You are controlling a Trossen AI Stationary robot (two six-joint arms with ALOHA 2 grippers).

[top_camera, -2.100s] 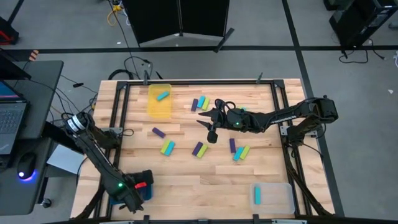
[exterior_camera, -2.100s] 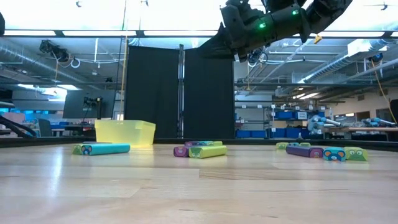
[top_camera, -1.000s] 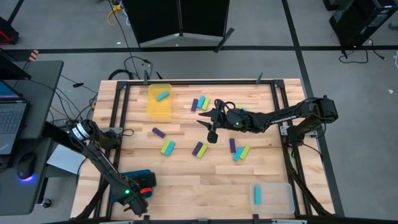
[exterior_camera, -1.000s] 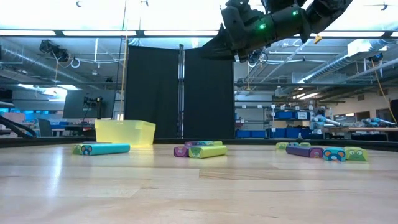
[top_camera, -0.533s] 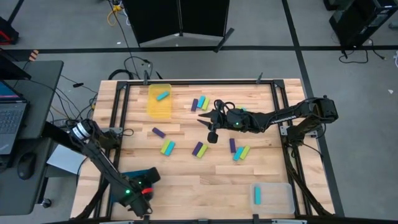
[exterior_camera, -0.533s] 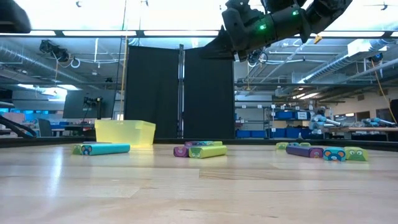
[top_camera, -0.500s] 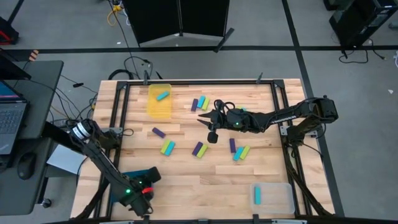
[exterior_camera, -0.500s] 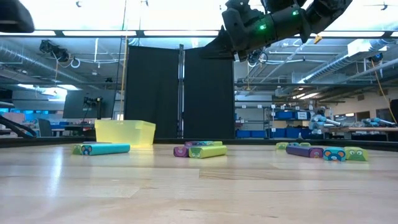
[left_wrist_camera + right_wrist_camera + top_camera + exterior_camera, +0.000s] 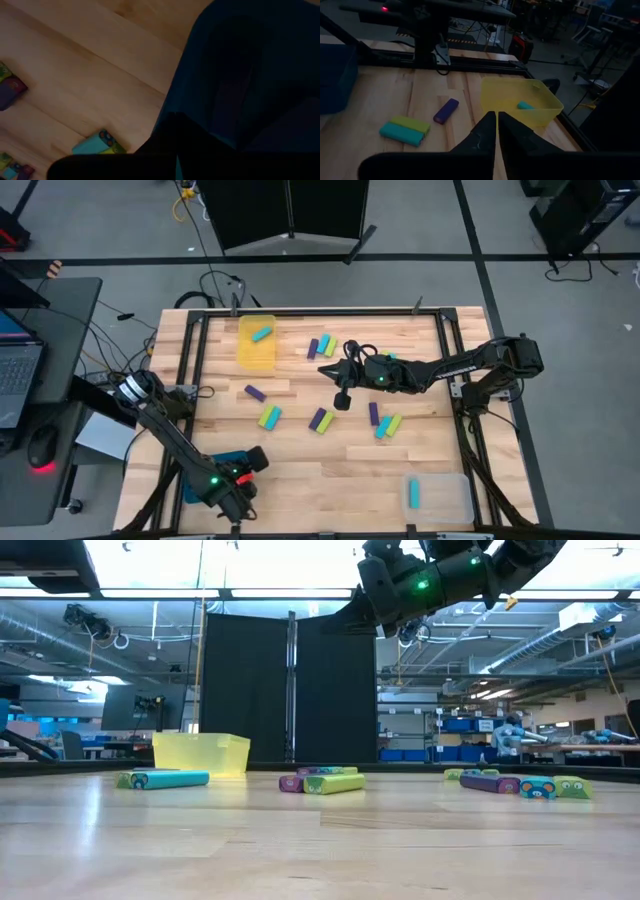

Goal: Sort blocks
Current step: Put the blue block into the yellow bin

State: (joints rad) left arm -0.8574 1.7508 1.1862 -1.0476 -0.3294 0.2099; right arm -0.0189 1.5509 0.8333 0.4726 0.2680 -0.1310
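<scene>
Both sets of jaws have closed since a second ago, nothing held that I see. Left gripper (image 9: 258, 459) sits over the blue tray (image 9: 215, 463) at the near left corner. Right gripper (image 9: 342, 401) hangs mid-surface (image 9: 300, 470) above the scattered blocks (image 9: 321, 420); one cyan block (image 9: 262, 333) in the yellow tray (image 9: 256, 352).

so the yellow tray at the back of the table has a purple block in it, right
Not quite. The block in the yellow tray is cyan-blue, not purple. The high view shows it, and the right wrist view shows the same cyan block in the tray.
</scene>
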